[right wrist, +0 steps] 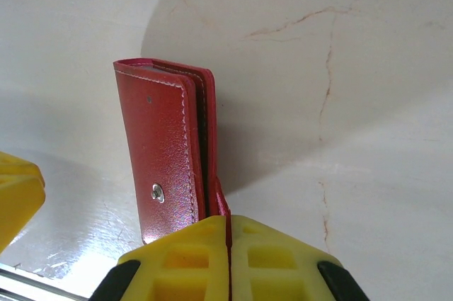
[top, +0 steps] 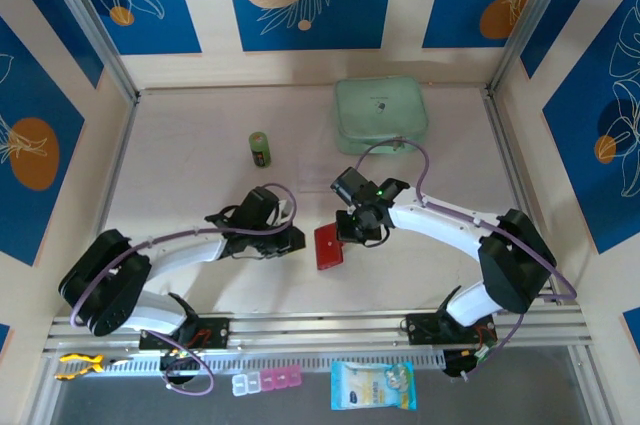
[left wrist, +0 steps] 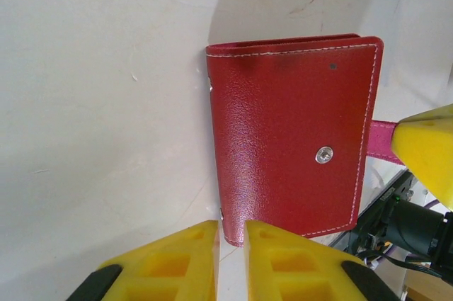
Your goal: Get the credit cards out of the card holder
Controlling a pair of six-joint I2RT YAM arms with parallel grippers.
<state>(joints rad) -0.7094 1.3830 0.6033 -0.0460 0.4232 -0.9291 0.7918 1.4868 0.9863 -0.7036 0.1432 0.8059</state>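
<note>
Jaws of right gripper (right wrist: 228,236) apparently clamp tab (left wrist: 381,139) of card holder (right wrist: 166,152).

The left arm (top: 175,253) and right arm (top: 440,220) wear white shells with chunky black joints, and purple cables (top: 395,142) trail along them. A green light (top: 381,188) glows. On the left gripper (left wrist: 231,234), bright yellow fingers (left wrist: 170,265) with square pockets.

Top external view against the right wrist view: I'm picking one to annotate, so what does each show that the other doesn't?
Top external adds the mint green zip case, a small green cylinder and both arms. Right wrist adds close detail: the small red folding wallet with its tab pinched between the right arm's shut jaws, plus a silver snap stud and white stitching. Both show that wallet and the pale table.
</note>
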